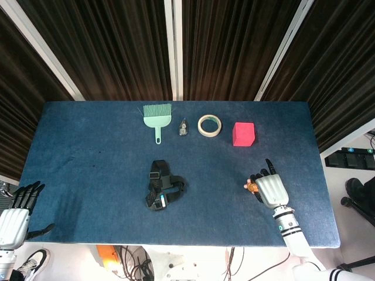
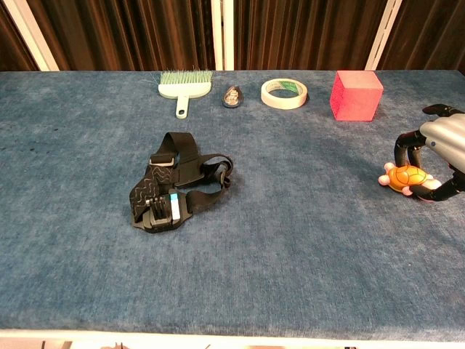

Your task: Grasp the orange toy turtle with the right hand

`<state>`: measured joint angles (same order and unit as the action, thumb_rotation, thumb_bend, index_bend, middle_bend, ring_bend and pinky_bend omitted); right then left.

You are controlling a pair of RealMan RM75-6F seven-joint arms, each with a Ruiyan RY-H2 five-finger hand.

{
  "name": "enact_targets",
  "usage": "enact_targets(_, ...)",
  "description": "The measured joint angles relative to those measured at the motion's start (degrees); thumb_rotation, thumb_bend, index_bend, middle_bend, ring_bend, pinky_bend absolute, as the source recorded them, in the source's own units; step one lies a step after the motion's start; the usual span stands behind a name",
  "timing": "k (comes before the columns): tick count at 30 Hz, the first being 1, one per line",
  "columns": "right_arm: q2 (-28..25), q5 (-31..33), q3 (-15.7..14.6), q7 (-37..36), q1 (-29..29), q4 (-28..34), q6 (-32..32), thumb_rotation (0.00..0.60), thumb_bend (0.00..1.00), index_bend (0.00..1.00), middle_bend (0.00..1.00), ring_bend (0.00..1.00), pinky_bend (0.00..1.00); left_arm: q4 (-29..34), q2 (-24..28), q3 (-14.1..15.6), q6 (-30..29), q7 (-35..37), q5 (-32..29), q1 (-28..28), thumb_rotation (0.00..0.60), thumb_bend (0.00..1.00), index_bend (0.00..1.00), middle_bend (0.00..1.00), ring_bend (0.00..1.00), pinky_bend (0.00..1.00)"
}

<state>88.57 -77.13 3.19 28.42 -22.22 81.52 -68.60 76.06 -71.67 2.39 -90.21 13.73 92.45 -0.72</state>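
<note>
The orange toy turtle [image 2: 405, 177] lies at the right side of the blue table, its pink head pointing right. My right hand [image 2: 438, 151] wraps around it, dark fingers curled over the far side of the shell and the thumb under the near side. From above, the turtle [image 1: 251, 187] peeks out at the left of the right hand [image 1: 269, 190]. My left hand [image 1: 14, 218] hangs off the table's near left corner with its fingers spread, holding nothing.
A black strap mount with no camera on it lies mid-table. Along the far edge stand a green brush [image 2: 182, 86], a small dark object [image 2: 232, 96], a tape roll [image 2: 284, 93] and a red cube [image 2: 355, 94].
</note>
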Motion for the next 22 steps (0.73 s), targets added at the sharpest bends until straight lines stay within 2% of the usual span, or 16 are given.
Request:
enact_targets(2, -1.17, 0.04, -0.14, -0.19, -0.03, 1.25, 0.43, 0.6, 0.03, 0.32, 0.36, 0.05, 0.0, 0.1, 0.04, -0.01, 0.02, -0.13, 0.02, -0.04, 0.6, 0.0, 0.04, 0.0, 0.0, 0.0)
enact_targets(4, -2.34, -0.14, -0.17, -0.78, 0.03, 2.42, 0.4, 0.6, 0.01, 0.11, 0.17, 0.0, 0.0, 0.21, 0.12, -0.05, -0.01, -0.2, -0.01, -0.04, 0.6, 0.0, 0.04, 0.0, 0.0, 0.0)
enact_targets(5, -3.12, -0.26, -0.11, -1.34, 0.12, 3.19, 0.23, 0.6, 0.0, 0.04, 0.08, 0.0, 0.0, 0.24, 0.15, -0.08, -0.04, -0.22, -0.04, -0.03, 0.6, 0.0, 0.04, 0.0, 0.0, 0.0)
enact_targets(6, -3.69, -0.32, -0.03, -1.77, 0.21, 3.77, 0.02, 0.6, 0.0, 0.01, 0.03, 0.0, 0.0, 0.26, 0.18, -0.12, -0.07, -0.23, -0.06, -0.03, 0.6, 0.0, 0.04, 0.0, 0.0, 0.0)
enact_targets(8, -4.9, -0.54, 0.28, -2.91, 0.49, 4.89, -0.76, 0.6, 0.0, 0.0, 0.0, 0.0, 0.0, 0.37, 0.24, -0.16, -0.16, -0.31, -0.07, -0.02, 0.6, 0.0, 0.04, 0.0, 0.0, 0.0)
enact_targets(15, -8.78, -2.95, 0.03, -8.32, 3.25, 7.63, -5.8, 0.6, 0.0, 0.0, 0.0, 0.0, 0.0, 1.85, 0.89, -0.24, -0.76, -1.22, 0.26, 0.04, 0.6, 0.0, 0.04, 0.0, 0.0, 0.0)
enact_targets(22, -11.99, -8.51, -2.16, -18.41, 10.08, 5.7, -17.87, 0.6, 0.0, 0.0, 0.0, 0.0, 0.0, 3.6, 1.89, -0.3, -1.15, -2.83, 0.67, 0.0, 0.6, 0.0, 0.04, 0.0, 0.0, 0.0)
